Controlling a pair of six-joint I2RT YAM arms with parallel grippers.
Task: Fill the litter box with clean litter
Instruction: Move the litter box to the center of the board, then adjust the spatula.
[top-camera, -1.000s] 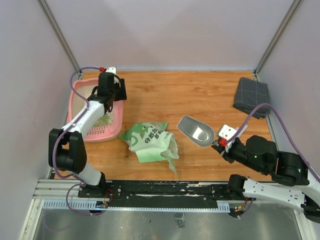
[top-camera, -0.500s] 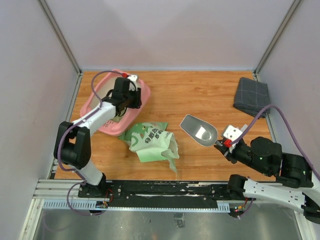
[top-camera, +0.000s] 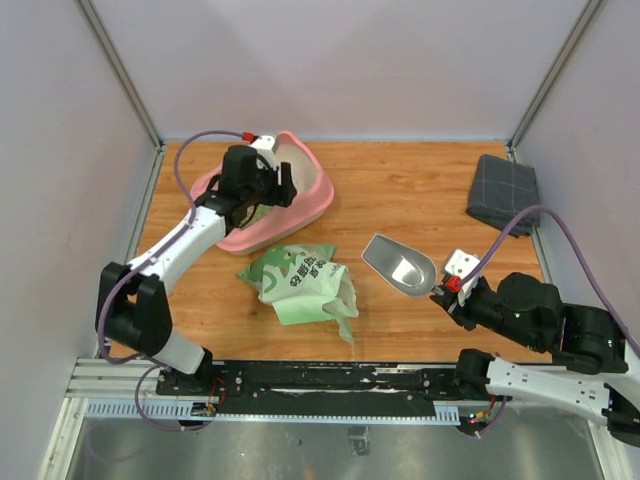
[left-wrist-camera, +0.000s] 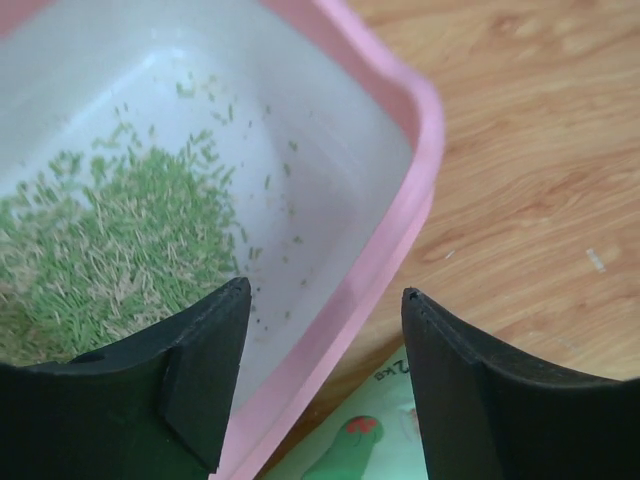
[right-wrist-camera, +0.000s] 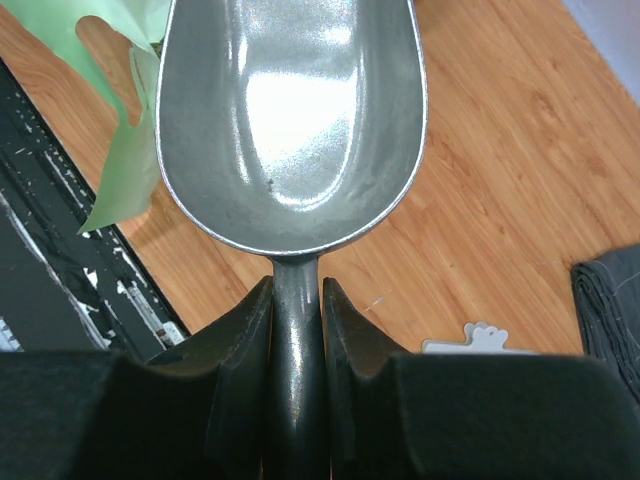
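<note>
Now the litter box (top-camera: 312, 203), with some clean litter (left-wrist-camera: 100, 250) inside, is found far left, its rim straddled by the wide-spread left claw (left-wrist-camera: 325, 290); the empty scoop (top-camera: 398, 264), pinched by the right claw (right-wrist-camera: 296, 298), is held well to its right.

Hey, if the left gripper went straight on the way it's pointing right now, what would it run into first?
Most likely the litter box: its pink rim runs right between the left gripper's open fingers. Depth is hard to judge here.
</note>
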